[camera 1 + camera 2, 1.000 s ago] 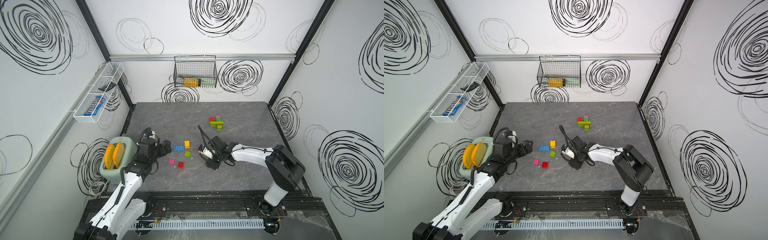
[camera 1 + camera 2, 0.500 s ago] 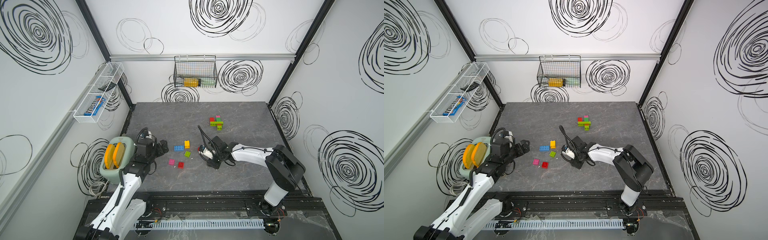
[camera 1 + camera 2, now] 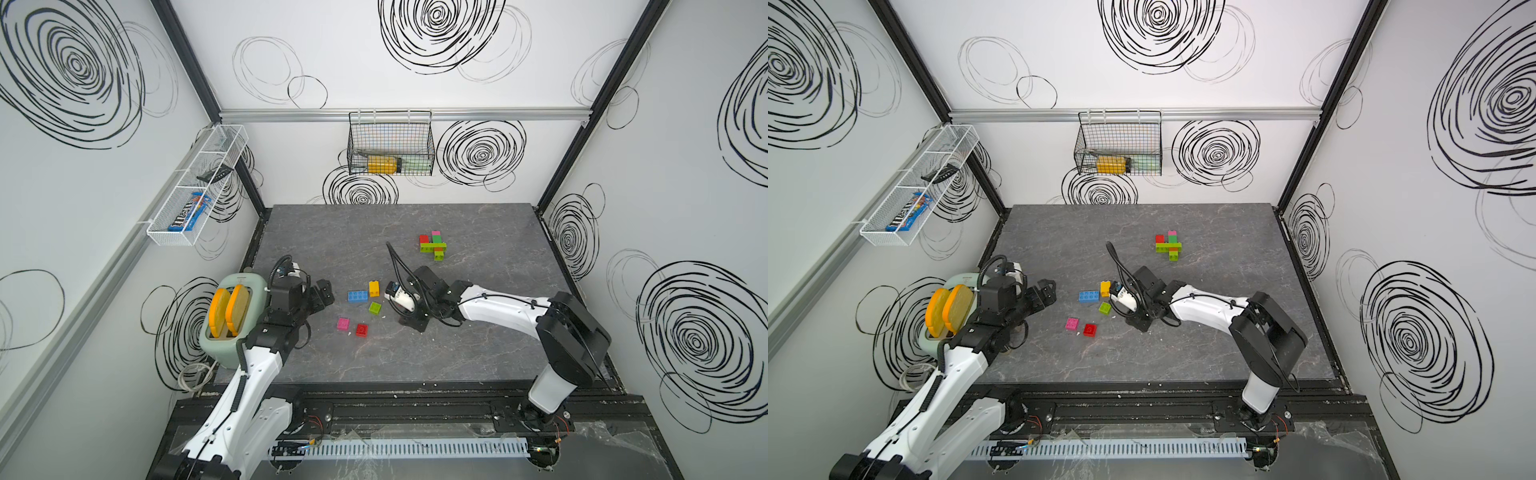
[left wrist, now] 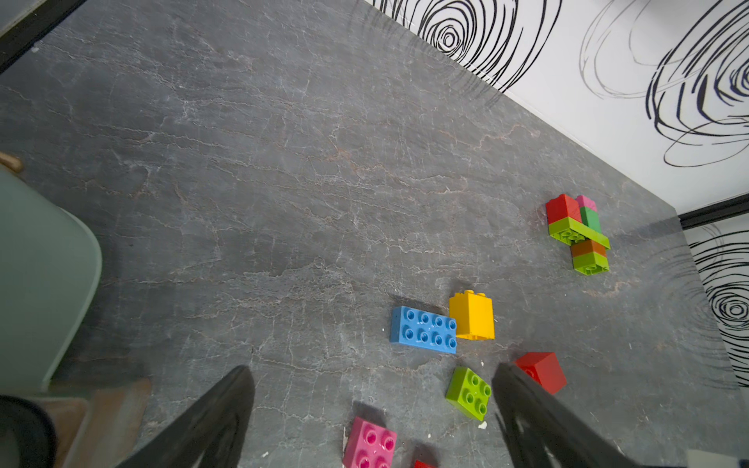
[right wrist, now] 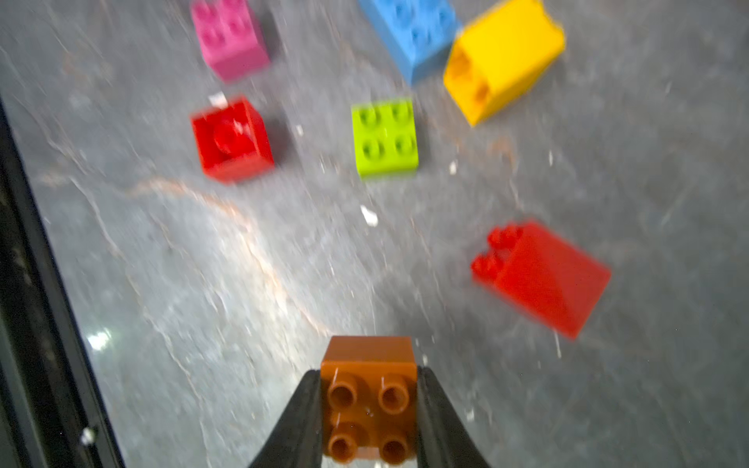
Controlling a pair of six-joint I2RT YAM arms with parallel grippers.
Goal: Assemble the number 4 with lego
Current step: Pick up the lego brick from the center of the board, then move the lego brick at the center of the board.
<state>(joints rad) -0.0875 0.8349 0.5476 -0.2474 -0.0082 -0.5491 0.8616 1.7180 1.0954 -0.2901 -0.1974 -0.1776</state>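
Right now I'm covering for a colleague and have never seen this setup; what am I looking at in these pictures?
It is a robot with two arms at a grey table, each ending in a two-fingered gripper. Two pictures look down from overhead; two come from cameras on the wrists. Loose toy bricks lie on the table: blue, yellow, lime, pink, red and a second red. Farther back lies a small joined cluster of bricks. A toaster sits by the left arm. The left gripper is open and empty. The right gripper pinches an orange brick between its fingers.
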